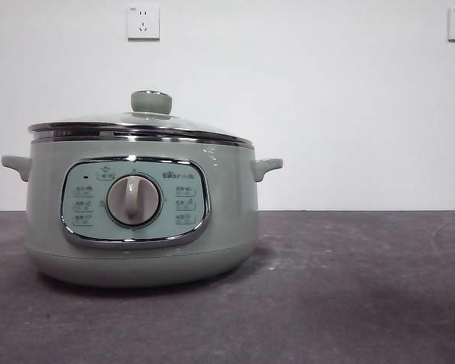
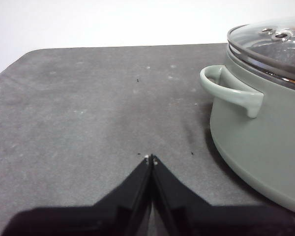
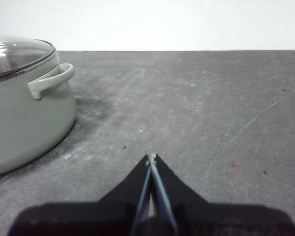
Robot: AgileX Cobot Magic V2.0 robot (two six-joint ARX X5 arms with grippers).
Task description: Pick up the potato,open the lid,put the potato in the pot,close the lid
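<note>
The sage-green pot [image 1: 140,220] stands on the dark table, left of centre in the front view, its dial facing the camera. The glass lid [image 1: 140,123] with its green knob rests closed on the pot. The potato is out of view. My left gripper [image 2: 151,158] is shut and empty, over the table beside the pot [image 2: 265,142] and its handle. My right gripper [image 3: 152,157] is shut and empty too, over the table on the pot's [image 3: 24,113] other side. Neither arm shows in the front view.
The dark grey table [image 1: 349,288] stretches to the right of the pot. A white wall with two sockets [image 1: 142,22] stands behind. The table's far edge and a rounded corner [image 2: 24,56] show in the left wrist view.
</note>
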